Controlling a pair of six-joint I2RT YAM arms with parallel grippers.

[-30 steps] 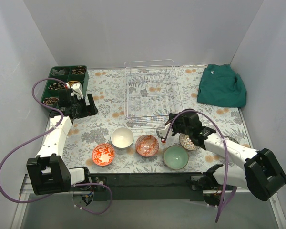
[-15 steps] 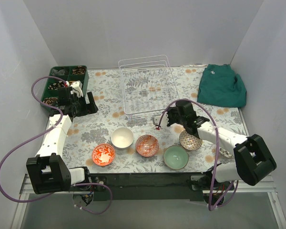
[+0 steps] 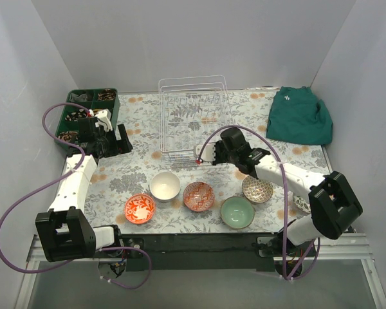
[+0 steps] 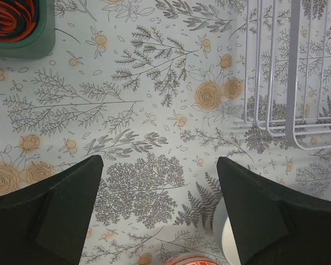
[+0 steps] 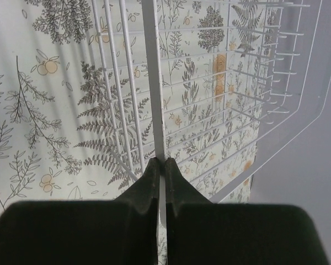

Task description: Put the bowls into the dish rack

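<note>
The dish rack (image 3: 192,116) is a silvery wire basket at the back middle of the table, with nothing in it. My right gripper (image 3: 199,156) is shut on its near rim wire (image 5: 151,83), the fingertips (image 5: 154,171) pinching it. In a row near the front stand an orange-red patterned bowl (image 3: 139,208), a white bowl (image 3: 165,186), a red-white patterned bowl (image 3: 198,196), a mint green bowl (image 3: 237,212) and a brown patterned bowl (image 3: 257,189). My left gripper (image 3: 119,143) hangs open over bare tablecloth (image 4: 160,210), left of the rack's corner (image 4: 287,83).
A green compartmented tray (image 3: 90,112) holding small items sits at the back left, just behind my left arm. A dark green cloth (image 3: 299,116) lies bunched at the back right. Grey walls close in the table on three sides.
My right gripper has swung left and slightly away from me with the rack's near rim in its grip. The rack has shifted left with it. The left arm and the bowls have stayed put.
</note>
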